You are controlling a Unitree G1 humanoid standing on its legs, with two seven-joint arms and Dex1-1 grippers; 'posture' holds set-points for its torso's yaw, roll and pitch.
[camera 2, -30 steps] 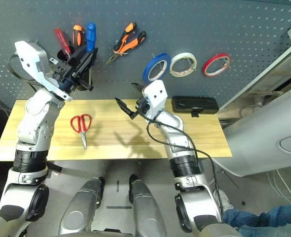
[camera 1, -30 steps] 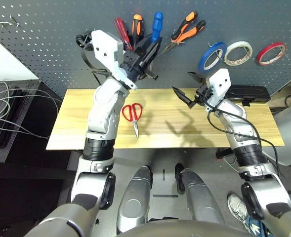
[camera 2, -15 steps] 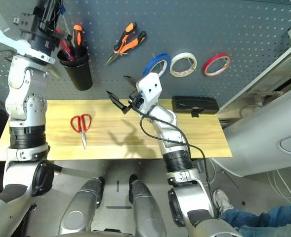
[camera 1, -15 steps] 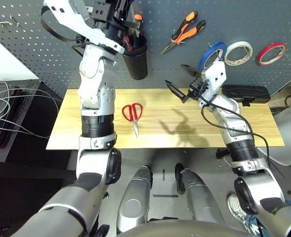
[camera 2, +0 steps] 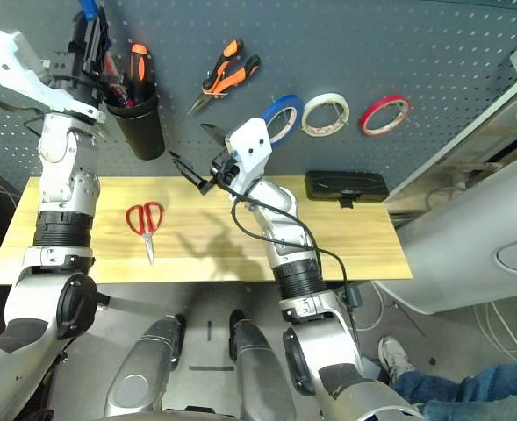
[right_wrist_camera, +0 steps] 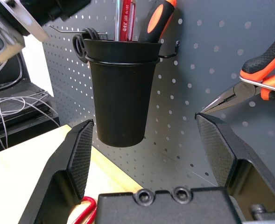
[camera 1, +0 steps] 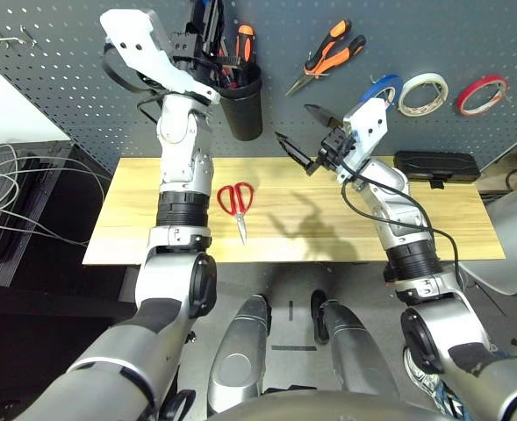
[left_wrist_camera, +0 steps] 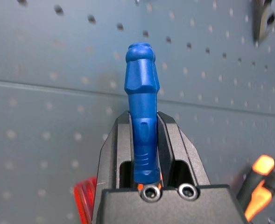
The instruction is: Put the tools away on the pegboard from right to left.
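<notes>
Blue screwdriver (left_wrist_camera: pixel 141 130) stands upright, handle up, pinched in your left gripper (left_wrist_camera: pixel 144 135) above the cup (camera 1: pixel 240 103); your right gripper (right_wrist_camera: pixel 146 154) gapes wide.

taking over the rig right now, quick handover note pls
Left end effector: shut on the blue-handled screwdriver, raised above the black cup on the pegboard.
Right end effector: open, empty, above the table.
Done: blue tape ring and needle-nose pliers hang on the pegboard.
Left: put the screwdriver away, then the red-handled scissors, lying on the table.
</notes>
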